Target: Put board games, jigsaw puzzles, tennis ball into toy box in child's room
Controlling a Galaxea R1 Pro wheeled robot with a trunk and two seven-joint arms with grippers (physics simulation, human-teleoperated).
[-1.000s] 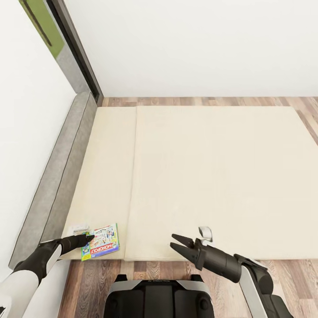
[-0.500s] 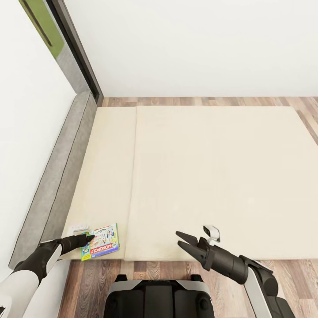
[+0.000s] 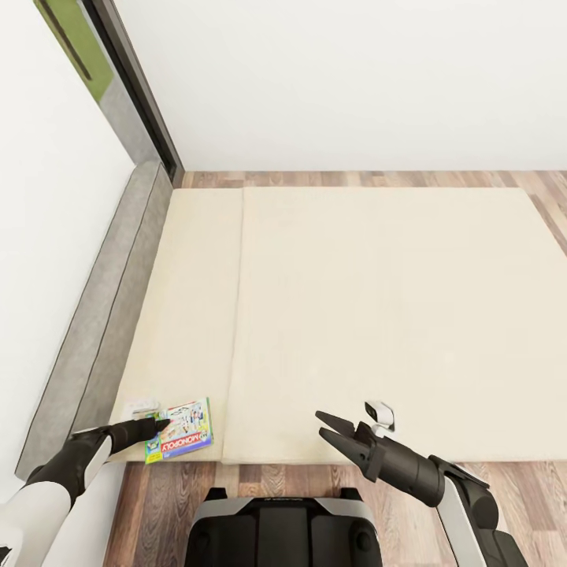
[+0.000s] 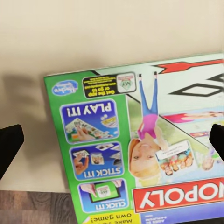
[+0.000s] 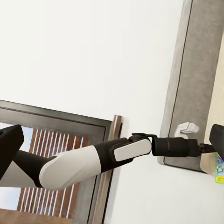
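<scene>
From the head camera, my left gripper (image 3: 157, 425) is at the far left, low over the near corner of the bed (image 3: 378, 315), its dark fingers lying over the left edge of the Monopoly box (image 3: 180, 430). I cannot tell from there how far the fingers are spread. The left wrist camera settles it — the two black fingertips (image 4: 10, 144) sit at opposite edges of that picture, wide apart, with the green-bordered box between them and nothing pinched. That view also shows the box lying flat on the cream mattress with its near end reaching the bed's edge, wood floor (image 4: 32, 205) below.

Just beyond the box in the head view is a small pale object (image 3: 142, 408) I cannot identify.

Further right, my right gripper (image 3: 329, 429) hovers over the mattress's near edge, fingers wide open and holding nothing. Its wrist camera looks across at the left arm (image 5: 93, 161) — white shell, black forearm — against the white wall and the grey bed frame (image 5: 196, 79).
</scene>
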